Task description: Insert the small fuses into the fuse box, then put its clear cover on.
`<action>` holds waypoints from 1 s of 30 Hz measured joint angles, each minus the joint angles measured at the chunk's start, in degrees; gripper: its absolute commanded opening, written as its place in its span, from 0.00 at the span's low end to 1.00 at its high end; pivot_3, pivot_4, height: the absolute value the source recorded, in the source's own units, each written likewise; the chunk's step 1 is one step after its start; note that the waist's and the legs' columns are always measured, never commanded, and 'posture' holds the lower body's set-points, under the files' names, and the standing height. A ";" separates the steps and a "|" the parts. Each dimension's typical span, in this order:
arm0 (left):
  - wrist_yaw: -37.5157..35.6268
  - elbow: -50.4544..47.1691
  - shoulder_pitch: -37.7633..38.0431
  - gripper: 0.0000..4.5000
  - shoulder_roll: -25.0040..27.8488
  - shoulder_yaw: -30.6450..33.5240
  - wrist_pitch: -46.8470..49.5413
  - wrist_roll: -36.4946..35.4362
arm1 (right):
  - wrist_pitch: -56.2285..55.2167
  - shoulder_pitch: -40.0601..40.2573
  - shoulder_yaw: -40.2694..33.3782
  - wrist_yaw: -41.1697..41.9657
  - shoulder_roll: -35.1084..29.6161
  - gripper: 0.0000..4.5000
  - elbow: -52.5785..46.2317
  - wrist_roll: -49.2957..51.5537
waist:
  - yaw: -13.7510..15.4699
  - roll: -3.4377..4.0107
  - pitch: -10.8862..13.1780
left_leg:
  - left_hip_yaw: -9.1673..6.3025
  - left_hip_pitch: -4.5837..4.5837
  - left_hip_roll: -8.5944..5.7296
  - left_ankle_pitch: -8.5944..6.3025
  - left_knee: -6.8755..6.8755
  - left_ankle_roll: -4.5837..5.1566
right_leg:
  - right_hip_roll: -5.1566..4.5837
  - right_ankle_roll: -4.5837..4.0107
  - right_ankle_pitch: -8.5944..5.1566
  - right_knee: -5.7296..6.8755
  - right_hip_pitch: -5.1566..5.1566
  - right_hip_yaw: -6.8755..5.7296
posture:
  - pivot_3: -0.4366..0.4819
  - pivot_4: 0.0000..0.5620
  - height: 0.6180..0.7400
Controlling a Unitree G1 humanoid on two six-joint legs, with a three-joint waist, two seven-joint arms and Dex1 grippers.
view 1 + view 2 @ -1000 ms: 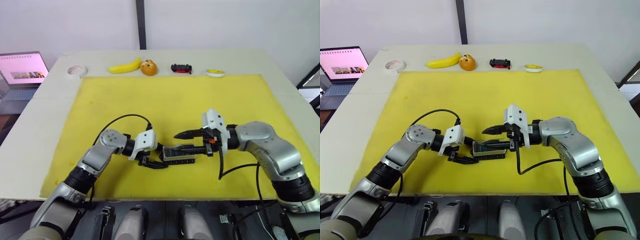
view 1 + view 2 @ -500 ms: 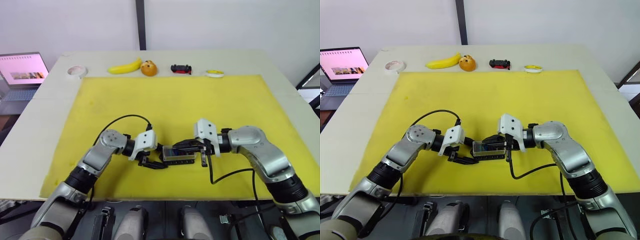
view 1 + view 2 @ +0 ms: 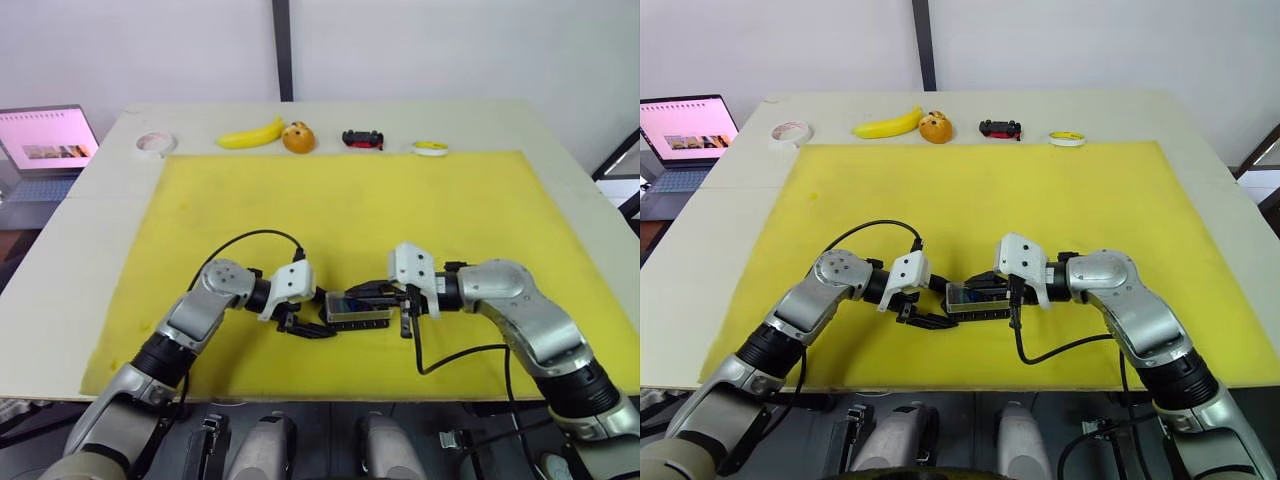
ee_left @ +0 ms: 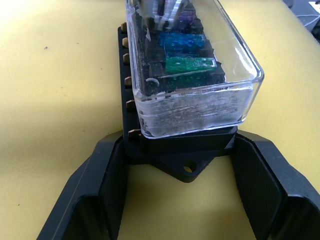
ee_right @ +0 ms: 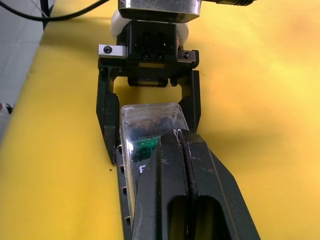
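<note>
Two arms meet at the fuse box (image 3: pixel 358 313), which lies on the yellow mat (image 3: pixel 340 200) near the front of the worktop (image 3: pixel 60 250). Its clear cover (image 4: pixel 192 75) sits on top, with blue, green and purple fuses (image 4: pixel 186 52) showing beneath. The left gripper (image 3: pixel 307 327) has its jaws spread around the box's end. The right gripper (image 5: pixel 182 165) has its jaws pressed together, resting on the cover.
</note>
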 measured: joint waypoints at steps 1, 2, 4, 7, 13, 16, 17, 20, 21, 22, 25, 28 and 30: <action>0.00 0.00 0.00 0.56 0.00 0.00 0.00 0.00 | 0.43 0.04 -0.06 -0.01 0.00 0.01 -0.23 0.29 | 0.00 0.00 0.00 | 0.00 0.00 0.00 0.00 0.00 0.00 | 0.00 0.00 0.00 0.00 0.00 0.00 | 0.48 0.27 1.00; -0.01 0.00 0.00 0.56 0.00 0.00 -0.01 0.00 | 0.90 0.10 -0.08 -0.01 0.00 0.01 -0.52 0.63 | 0.01 0.00 0.00 | 0.00 0.00 0.00 0.00 0.00 0.00 | 0.00 0.00 0.00 0.00 0.00 0.00 | 0.48 0.27 1.00; -0.04 0.00 -0.02 0.56 -0.01 0.00 -0.02 0.00 | 1.57 0.27 -0.07 0.00 -0.04 0.01 -1.05 1.12 | 0.02 0.00 0.00 | 0.00 0.00 0.00 0.00 0.00 0.00 | 0.00 0.00 0.00 0.00 0.00 0.00 | 0.48 0.27 1.00; -0.06 0.00 -0.02 0.56 -0.05 -0.01 -0.02 0.01 | 2.36 0.28 0.09 -0.14 -0.39 0.01 -1.45 1.06 | 0.03 0.00 0.00 | 0.00 -0.01 0.00 0.00 0.00 0.00 | 0.00 0.00 0.00 0.00 0.00 0.00 | 0.48 0.27 1.00; -0.05 0.13 -0.08 0.56 -0.29 -0.02 -0.07 0.43 | 2.57 0.74 0.90 -0.70 -1.19 0.01 -2.63 0.61 | 0.07 0.00 0.00 | 0.00 -0.01 0.00 0.00 0.00 0.01 | 0.00 0.00 0.00 -0.02 0.02 -0.01 | 0.48 0.27 1.00; -0.09 0.35 -0.14 0.56 -0.42 -0.03 -0.11 0.52 | 2.58 1.43 1.18 -1.04 -1.52 0.01 -3.22 0.02 | 0.09 -0.02 -0.03 | -0.01 0.00 -0.01 0.00 0.00 0.01 | 0.00 0.00 0.00 -0.03 0.03 -0.01 | 0.48 0.27 1.00; -0.12 0.35 -0.14 0.56 -0.43 -0.03 -0.12 0.61 | 2.67 1.61 1.27 -1.38 -1.57 0.01 -3.34 -0.08 | 0.10 -0.03 -0.05 | -0.01 0.00 -0.01 -0.01 0.00 0.01 | 0.00 0.00 0.00 -0.04 0.04 -0.01 | 0.48 0.27 1.00; -0.12 0.39 -0.14 0.56 -0.46 -0.04 -0.11 0.92 | 2.90 1.76 1.51 -1.96 -1.57 0.01 -3.48 -0.12 | 0.06 -0.06 -0.16 | -0.01 0.01 0.00 -0.01 0.00 0.01 | 0.00 0.00 0.00 -0.05 0.05 -0.02 | 0.48 0.27 1.00; -0.13 0.43 -0.14 0.56 -0.48 -0.06 -0.10 1.05 | 2.99 1.77 1.64 -2.12 -1.56 0.01 -3.51 -0.13 | 0.04 -0.07 -0.23 | -0.01 0.01 0.00 -0.01 0.00 0.01 | 0.00 0.00 0.00 -0.05 0.05 -0.02 | 0.48 0.27 1.00; -0.12 0.47 -0.14 0.56 -0.52 -0.08 -0.09 1.12 | 3.25 1.77 1.74 -2.30 -1.56 0.01 -3.58 -0.14 | 0.03 -0.07 -0.31 | -0.02 0.01 0.00 -0.01 0.00 0.01 | 0.00 0.00 0.00 -0.05 0.06 -0.02 | 0.48 0.27 1.00; -0.13 0.49 -0.14 0.56 -0.60 -0.14 -0.06 1.22 | 4.43 1.77 2.02 -2.78 -1.57 0.01 -4.20 -0.21 | 0.02 -0.08 -0.45 | -0.02 0.03 0.00 -0.01 0.00 0.01 | 0.00 0.00 0.00 -0.05 0.07 -0.02 | 0.48 0.27 1.00; -0.11 0.50 -0.14 0.56 -0.66 -0.23 0.00 1.42 | 5.11 1.79 2.36 -3.14 -1.67 0.01 -4.79 -0.42 | 0.03 -0.07 -0.62 | -0.03 0.03 0.00 -0.02 0.00 0.03 | 0.00 0.00 0.00 -0.07 0.09 -0.02 | 0.48 0.27 1.00; -0.11 0.51 -0.13 0.56 -0.74 -0.23 0.06 1.63 | 5.40 1.88 2.44 -3.51 -1.73 0.01 -5.05 -0.55 | 0.03 -0.07 -0.67 | -0.02 0.03 0.00 -0.02 0.00 0.04 | 0.00 0.00 0.00 -0.08 0.09 -0.02 | 0.48 0.27 1.00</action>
